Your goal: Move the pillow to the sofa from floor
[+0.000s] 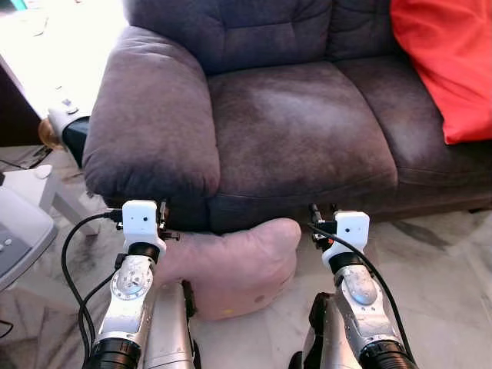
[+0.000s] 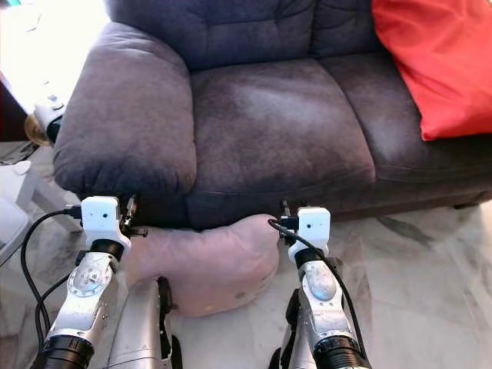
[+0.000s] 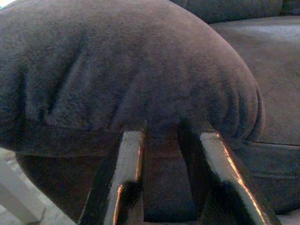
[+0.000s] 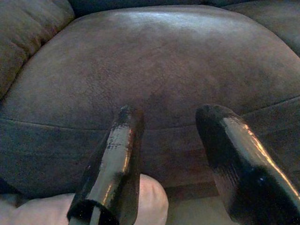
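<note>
Not started: pink pillow [image 1: 234,265] on floor [image 1: 430,277] at my 12 o'clock against sofa [image 1: 300,131], left gripper [image 3: 164,140] and right gripper [image 4: 171,126] fingers parted, holding nothing.

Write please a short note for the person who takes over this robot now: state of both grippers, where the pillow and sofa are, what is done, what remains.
Left gripper: open, holds nothing, pointed at the sofa armrest.
Right gripper: open, holds nothing, pointed at the front of the seat cushion.
Pink pillow: on the floor, against the base of the grey sofa, between the two arms.
An orange cushion already lies at the sofa's right end.
Done: robot stands in front of the sofa, over the pillow.
Left: grasp the pillow, lift it, put it on the seat.
</note>
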Robot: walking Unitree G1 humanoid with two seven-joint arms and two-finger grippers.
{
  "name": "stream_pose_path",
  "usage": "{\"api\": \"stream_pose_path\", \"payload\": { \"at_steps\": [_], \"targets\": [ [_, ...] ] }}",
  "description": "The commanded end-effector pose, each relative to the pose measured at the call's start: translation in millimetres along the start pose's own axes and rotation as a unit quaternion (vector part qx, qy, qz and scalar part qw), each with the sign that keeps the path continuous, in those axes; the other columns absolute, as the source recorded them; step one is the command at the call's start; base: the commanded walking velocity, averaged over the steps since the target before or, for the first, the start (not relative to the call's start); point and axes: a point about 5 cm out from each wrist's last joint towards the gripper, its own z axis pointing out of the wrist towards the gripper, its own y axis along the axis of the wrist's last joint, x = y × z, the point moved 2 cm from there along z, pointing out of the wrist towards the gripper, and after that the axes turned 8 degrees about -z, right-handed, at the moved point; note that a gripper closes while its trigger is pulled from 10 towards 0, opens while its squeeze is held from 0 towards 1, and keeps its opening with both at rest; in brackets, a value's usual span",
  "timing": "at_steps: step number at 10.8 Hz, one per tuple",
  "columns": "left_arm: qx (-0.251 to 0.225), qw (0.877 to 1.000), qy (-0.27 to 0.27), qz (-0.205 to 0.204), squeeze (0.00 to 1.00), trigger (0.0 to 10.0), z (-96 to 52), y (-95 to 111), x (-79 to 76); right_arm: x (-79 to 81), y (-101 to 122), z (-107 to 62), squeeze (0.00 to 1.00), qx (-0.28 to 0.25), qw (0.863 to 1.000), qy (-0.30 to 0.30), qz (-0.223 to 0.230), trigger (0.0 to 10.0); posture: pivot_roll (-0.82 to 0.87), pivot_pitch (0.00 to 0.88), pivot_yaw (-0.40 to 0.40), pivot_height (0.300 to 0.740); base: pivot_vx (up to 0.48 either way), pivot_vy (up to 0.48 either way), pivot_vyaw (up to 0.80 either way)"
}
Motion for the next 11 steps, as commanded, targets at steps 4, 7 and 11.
{"api": "stream_pose_path", "payload": {
  "at_steps": [4,7,11],
  "targets": [
    [0.007,1.0,-0.002,0.004,0.0,10.0,-1.4,-2.6,0.6,1.3,-4.1,-2.1,0.0,0.008,1.0,0.004,0.004,10.0,0.15,0.17,-0.019,0.459,0.0,0.0,0.0],
    [0.007,1.0,-0.003,0.004,0.0,10.0,-0.7,-2.3,-0.1,2.1,-4.7,-2.3,0.0,0.008,1.0,0.009,0.007,10.0,0.14,0.166,-0.02,0.459,0.0,0.0,0.0],
    [0.011,1.0,-0.003,0.003,0.0,10.0,-0.8,-2.6,0.3,4.7,-5.0,-2.8,0.0,0.008,1.0,0.02,-0.012,10.0,0.15,0.18,-0.021,0.459,0.0,0.0,0.0]
  ]
}}
